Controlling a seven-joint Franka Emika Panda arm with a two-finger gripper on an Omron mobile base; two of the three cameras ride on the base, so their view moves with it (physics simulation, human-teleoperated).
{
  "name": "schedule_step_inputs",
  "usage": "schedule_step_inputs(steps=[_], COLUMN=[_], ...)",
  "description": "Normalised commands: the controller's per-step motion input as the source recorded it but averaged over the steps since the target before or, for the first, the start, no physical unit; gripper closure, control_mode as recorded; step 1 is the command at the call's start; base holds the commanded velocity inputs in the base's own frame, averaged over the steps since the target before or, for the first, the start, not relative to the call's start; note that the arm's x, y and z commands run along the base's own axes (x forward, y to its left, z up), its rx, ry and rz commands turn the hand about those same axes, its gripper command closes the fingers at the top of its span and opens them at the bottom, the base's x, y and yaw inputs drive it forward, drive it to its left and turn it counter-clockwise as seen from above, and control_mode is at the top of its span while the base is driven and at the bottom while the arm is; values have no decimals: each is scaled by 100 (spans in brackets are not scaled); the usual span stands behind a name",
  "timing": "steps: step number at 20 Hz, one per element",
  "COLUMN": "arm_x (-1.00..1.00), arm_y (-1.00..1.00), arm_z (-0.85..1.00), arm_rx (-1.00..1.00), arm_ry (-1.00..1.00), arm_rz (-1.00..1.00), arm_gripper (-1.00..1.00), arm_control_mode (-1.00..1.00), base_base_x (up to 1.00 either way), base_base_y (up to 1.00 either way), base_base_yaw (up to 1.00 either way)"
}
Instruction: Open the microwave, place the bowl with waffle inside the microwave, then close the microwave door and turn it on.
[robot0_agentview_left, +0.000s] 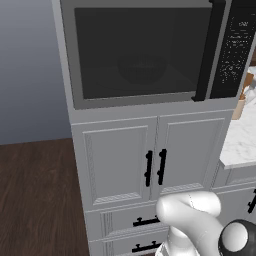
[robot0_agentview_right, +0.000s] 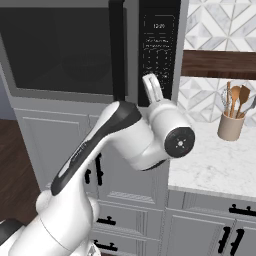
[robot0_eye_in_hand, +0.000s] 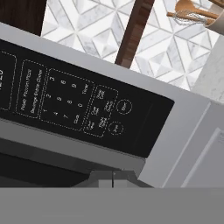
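The microwave (robot0_agentview_left: 150, 102) is built in above grey cabinets. The microwave door (robot0_agentview_left: 135, 50) is shut, its black bar handle (robot0_agentview_left: 210, 50) upright beside the black button panel (robot0_agentview_left: 235, 50). Through the tinted window the bowl (robot0_agentview_left: 141, 67) shows as a faint round shape inside. The waffle cannot be made out behind the dark glass. My gripper (robot0_agentview_right: 149, 79) is shut on nothing and points up at the lower part of the button panel (robot0_agentview_right: 159, 45), just right of the handle (robot0_agentview_right: 117, 50). In the hand view the shut gripper (robot0_eye_in_hand: 113, 177) sits just below the keypad (robot0_eye_in_hand: 78, 105).
Grey panelled cabinet doors (robot0_agentview_left: 150, 160) and drawers lie under the microwave. A marble counter (robot0_agentview_right: 220, 165) runs to the right, carrying a beige utensil holder (robot0_agentview_right: 231, 125) with wooden spoons. Dark wooden floor (robot0_agentview_left: 35, 200) lies to the left.
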Motion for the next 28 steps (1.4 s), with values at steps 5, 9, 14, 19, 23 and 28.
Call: schedule_step_inputs(steps=[5,9,14,19,23,28], arm_x=[12,21,46,50,42,35], arm_y=[-22,0,0,0,0,0], arm_z=[-13,0,0,0,0,-2], arm_rx=[8,1,0,0,0,0], arm_ry=[0,0,2,5,3,0], arm_rz=[0,0,0,0,0,0], arm_gripper=[100,100,100,100,100,100], arm_control_mode=[-100,-100,-100,-100,-100,-100], base_base_x=[0,0,0,0,0,0], base_base_y=[0,0,0,0,0,0], base_base_yaw=[0,0,0,0,0,0])
